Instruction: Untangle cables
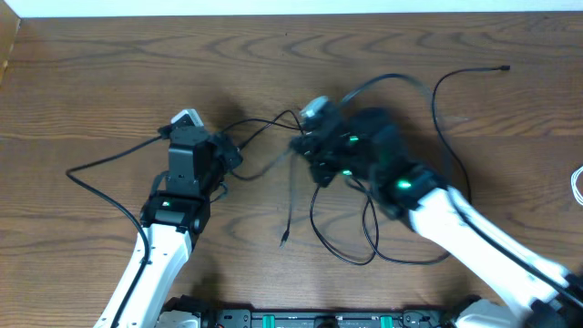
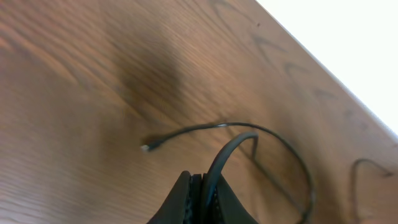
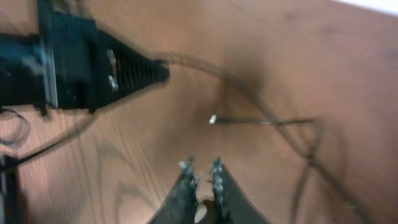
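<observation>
Left claw (image 2: 200,183): right up close in its own camera, pressed together and pinching a black cable (image 2: 219,163) that curls up out of the tips.
Right claw (image 3: 201,165): also up close in its own camera. The tips sit near each other with a thin slit between them. The picture is blurry, so I cannot tell if it is spread or pressed together, or if it grips anything.
Thin cable (image 2: 273,137): lies flat on the table (image 1: 109,73) past the left claw, bends round in a curve and ends in a small plug (image 2: 147,147).
Black cables (image 1: 342,244): in the middle of the table, looped and crossing each other by the two claws and below the right one.
Long cable (image 1: 100,164): runs from beside the left claw out to the left side of the table.
Far cable (image 1: 437,109): swings up to the right and ends in a tiny plug near the top right.
White cable (image 1: 577,185): at the right edge of the table, well apart from the black ones; only a small bit shows.
Table: brown wood.
Claws: near each other in the middle, the left arm coming from the bottom left and the right arm from the bottom right.
</observation>
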`<state>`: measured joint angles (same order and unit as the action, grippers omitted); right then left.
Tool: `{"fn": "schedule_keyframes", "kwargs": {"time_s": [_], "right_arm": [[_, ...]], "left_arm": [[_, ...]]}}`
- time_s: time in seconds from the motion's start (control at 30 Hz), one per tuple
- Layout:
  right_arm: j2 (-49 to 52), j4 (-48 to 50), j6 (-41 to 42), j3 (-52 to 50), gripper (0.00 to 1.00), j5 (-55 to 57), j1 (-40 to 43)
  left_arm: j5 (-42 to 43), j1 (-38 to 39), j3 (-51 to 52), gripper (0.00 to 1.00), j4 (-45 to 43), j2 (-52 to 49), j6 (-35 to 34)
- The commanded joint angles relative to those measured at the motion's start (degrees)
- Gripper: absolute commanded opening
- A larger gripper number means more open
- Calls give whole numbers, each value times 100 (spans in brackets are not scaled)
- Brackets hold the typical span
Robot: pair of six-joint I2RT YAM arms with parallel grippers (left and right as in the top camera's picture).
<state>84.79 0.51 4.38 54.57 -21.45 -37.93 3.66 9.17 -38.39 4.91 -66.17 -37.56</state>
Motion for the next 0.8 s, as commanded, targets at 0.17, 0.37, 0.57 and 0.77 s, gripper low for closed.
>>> {"fn": "schedule_keyframes", "kwargs": {"time_s": [0.17,0.37,0.57,0.77], "right_arm": [[824,166,70,9,63,1416,-321],[647,175,70,9,95,1604,-116],[649,-166,72,9,99,2339,72],[627,-706,474,9,99,3254,221]], "left_arm": [[-492,-177,-42,9,549,-2,2100],[-929,-177,-17,8,929,-70,2105],[-929,-177,-9,9,942,-411,2103],[-706,-177,-9,8,942,-815,2105]]}}
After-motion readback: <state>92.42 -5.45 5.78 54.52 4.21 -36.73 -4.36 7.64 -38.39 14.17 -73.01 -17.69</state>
